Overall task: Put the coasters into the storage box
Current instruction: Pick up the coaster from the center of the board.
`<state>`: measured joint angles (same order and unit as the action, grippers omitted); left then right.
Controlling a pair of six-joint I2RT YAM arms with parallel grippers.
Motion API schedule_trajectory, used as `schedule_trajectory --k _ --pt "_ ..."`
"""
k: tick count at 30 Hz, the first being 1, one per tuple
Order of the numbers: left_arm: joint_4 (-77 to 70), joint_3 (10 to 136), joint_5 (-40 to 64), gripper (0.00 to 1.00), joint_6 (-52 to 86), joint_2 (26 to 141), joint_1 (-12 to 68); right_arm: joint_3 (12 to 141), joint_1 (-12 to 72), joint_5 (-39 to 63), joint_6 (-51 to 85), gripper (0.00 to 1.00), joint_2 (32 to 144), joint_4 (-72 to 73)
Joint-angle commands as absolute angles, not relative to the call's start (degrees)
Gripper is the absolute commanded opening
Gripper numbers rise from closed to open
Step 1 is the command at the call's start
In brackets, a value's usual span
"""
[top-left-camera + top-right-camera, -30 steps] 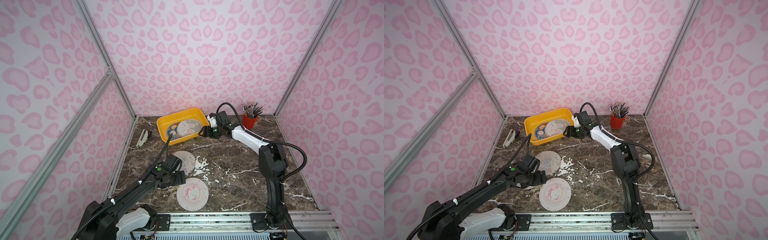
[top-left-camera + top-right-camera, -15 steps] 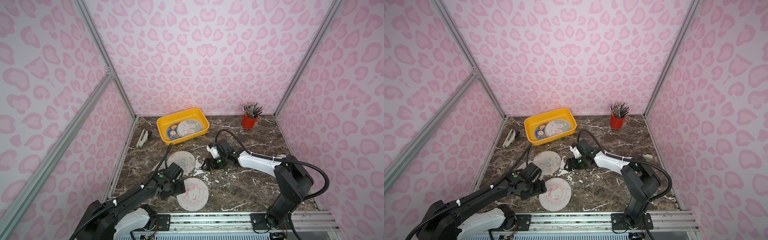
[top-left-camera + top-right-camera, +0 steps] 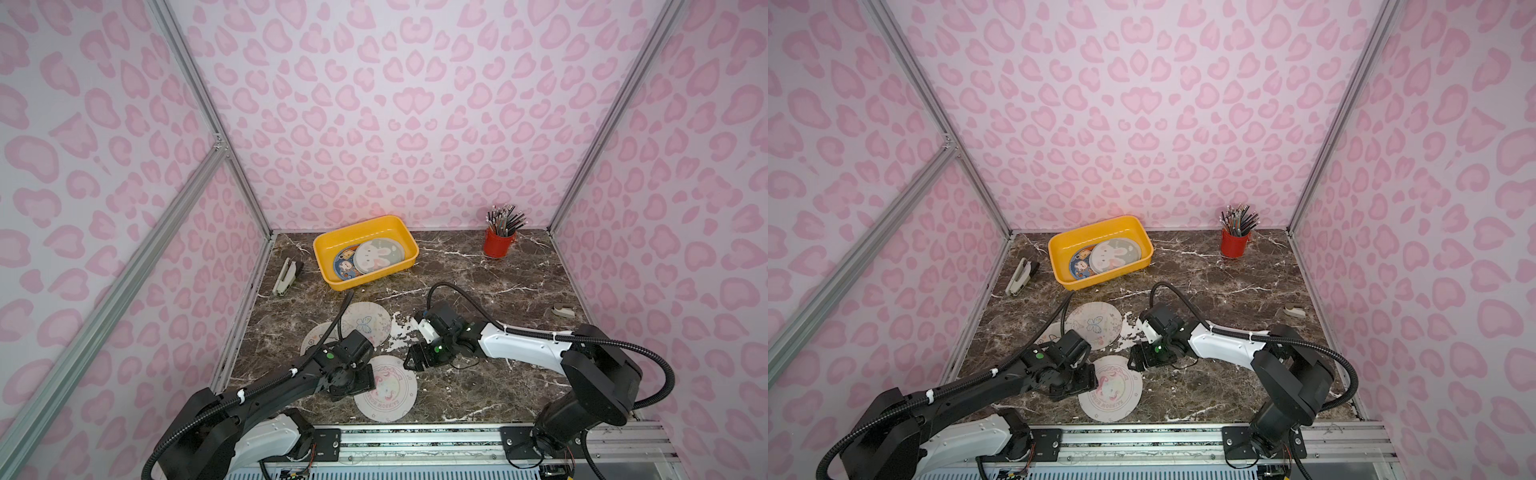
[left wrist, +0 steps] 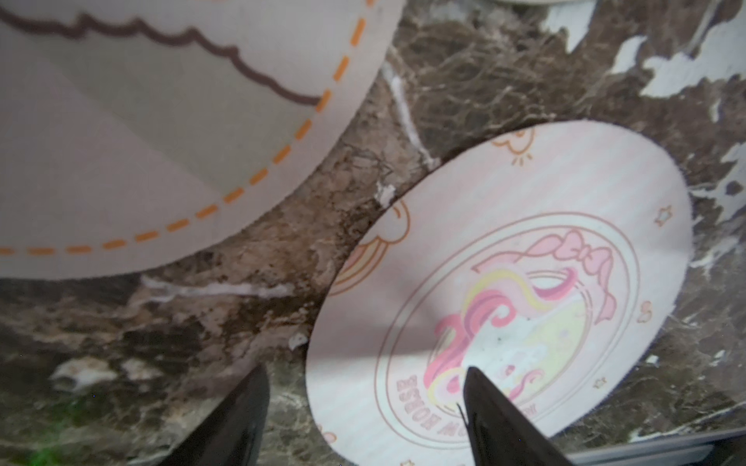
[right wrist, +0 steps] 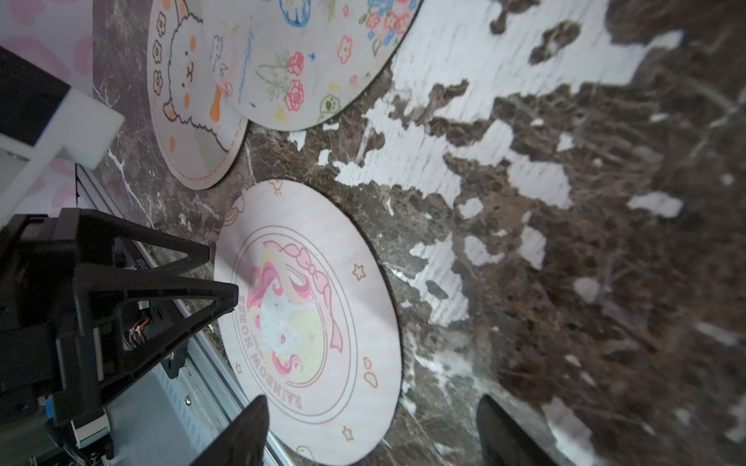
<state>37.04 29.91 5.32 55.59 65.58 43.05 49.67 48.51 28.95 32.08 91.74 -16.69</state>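
**A:** The unicorn coaster (image 3: 390, 390) lies flat at the front of the bench (image 3: 478, 291), just beside the rail (image 3: 415, 432). The bunny coaster (image 3: 378, 257) and blue coaster (image 3: 344, 266) already sit in the storage box (image 3: 322, 256), back left.

**B:** And here's the change: the right gripper (image 3: 411, 362) was up at that box a second ago. Now it has swung back, jaws apart and empty, hovering by the unicorn coaster's far rim.

**A:** The left gripper (image 4: 363, 370) has dropped back from the butterfly coaster (image 3: 368, 322) too. It's spread, one finger (image 4: 496, 423) over the print, the other over bare bench. Nothing pinched yet.

**B:** I'd call that drop done, next pick starting. Both seem to want the same disc, though.

**A:** Tight spot. The rail's close behind it, and the alpaca coaster (image 5: 189, 101) is tucked under the butterfly one just beyond. The open bench is off to the right, and the run to the box looks free.
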Motion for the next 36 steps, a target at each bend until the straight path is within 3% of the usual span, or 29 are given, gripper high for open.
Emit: schedule_trajectory --k 1,24,36 --pt "35.7 29.6 4.2 0.77 57.8 66.2 44.6 48.5 49.1 28.1 33.5 0.82 91.5 -17.4" --pt "31.4 31.6 3.7 0.68 58.2 70.8 48.0 43.4 51.9 29.1 39.1 0.81 91.1 -14.1" --pt "31.7 31.6 3.3 0.61 57.9 70.9 48.6 42.4 53.7 28.5 41.2 0.67 92.0 -15.6"
